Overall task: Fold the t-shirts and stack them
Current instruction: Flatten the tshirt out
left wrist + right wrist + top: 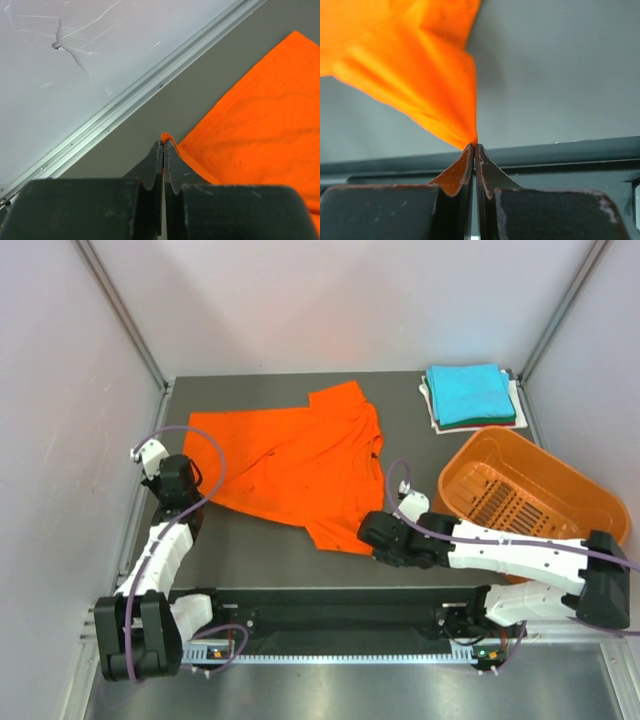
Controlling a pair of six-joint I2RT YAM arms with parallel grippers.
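On the dark grey table [400,410], a plain bright orange short-sleeved cloth t-shirt [290,465] lies spread out and somewhat rumpled. It lies left of centre, with its collar turned to the right side and its hem to the left.

The left gripper [160,482] sits at the near left corner of the orange t-shirt. In the left wrist view its jaws are pressed fully together, with a small fold of the shirt's edge [167,136] nipped at the very tips [163,145]. The rest of the cloth [260,115] stretches away to the right of them, its near side lifted off the table.

The right gripper [368,532] is at the near right corner of the orange t-shirt, by what looks like a sleeve. Its jaws are likewise clamped tight, pinching a point of orange cloth [420,70] at the tips [473,147]. From there the fabric rises in a taut, tented fold off the table.

In the far right corner a turquoise t-shirt folded square [468,392] tops a small stack, with white and dark folded edges showing beneath it. Just nearer than the stack, and apart from it, stands a rigid orange slotted plastic basket [545,472], to the right of the orange t-shirt.
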